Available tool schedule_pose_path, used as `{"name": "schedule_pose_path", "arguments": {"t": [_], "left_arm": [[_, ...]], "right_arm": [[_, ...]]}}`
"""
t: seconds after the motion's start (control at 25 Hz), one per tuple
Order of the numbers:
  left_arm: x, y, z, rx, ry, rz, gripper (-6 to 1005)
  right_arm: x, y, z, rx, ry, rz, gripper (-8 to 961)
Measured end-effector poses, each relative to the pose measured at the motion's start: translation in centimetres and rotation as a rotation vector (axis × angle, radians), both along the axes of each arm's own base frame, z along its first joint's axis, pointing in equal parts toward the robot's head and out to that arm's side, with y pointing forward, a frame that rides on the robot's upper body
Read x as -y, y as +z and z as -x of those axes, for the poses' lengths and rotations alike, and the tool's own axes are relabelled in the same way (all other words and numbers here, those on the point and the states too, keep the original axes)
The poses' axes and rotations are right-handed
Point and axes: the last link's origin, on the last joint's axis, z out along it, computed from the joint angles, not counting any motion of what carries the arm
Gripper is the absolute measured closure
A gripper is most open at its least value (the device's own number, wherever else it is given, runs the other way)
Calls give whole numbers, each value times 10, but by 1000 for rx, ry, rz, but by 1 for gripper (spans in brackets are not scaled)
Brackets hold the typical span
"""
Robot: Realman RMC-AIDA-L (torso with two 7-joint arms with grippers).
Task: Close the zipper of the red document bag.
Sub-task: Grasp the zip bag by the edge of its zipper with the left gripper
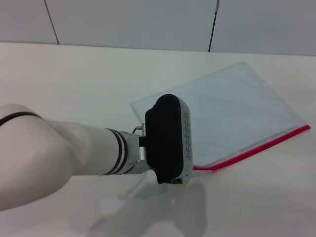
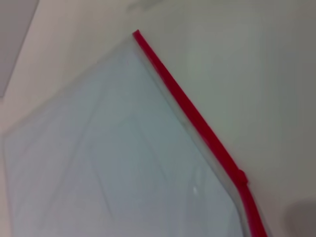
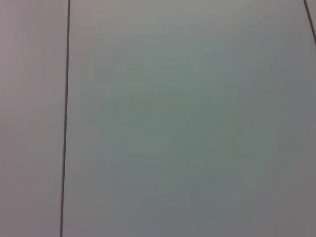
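The red document bag (image 1: 232,116) is a flat pale-blue translucent pouch lying at an angle on the white table, right of centre. Its zipper (image 1: 256,148) is the thin red strip along the edge nearest me. In the left wrist view the bag (image 2: 108,163) fills most of the picture. The zipper (image 2: 192,113) crosses that view diagonally, with a small red bump (image 2: 240,176) on it. My left gripper (image 1: 173,173) hangs over the bag's near left corner, at the zipper's left end, and the black and white wrist housing hides it. The right gripper is out of view.
The white table (image 1: 74,89) runs back to a pale panelled wall (image 1: 148,19). My left arm (image 1: 59,153) reaches in from the lower left. The right wrist view shows only a pale panelled surface (image 3: 187,118) with a dark seam.
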Motion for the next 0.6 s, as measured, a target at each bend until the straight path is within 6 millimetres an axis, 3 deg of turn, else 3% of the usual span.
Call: {"name": "schedule_pose_path", "arguments": {"t": [0.6], "left_arm": [[-6, -14, 7, 31, -57, -41, 423]], "right_arm": [[0, 0, 1, -3, 8, 0, 87]]}}
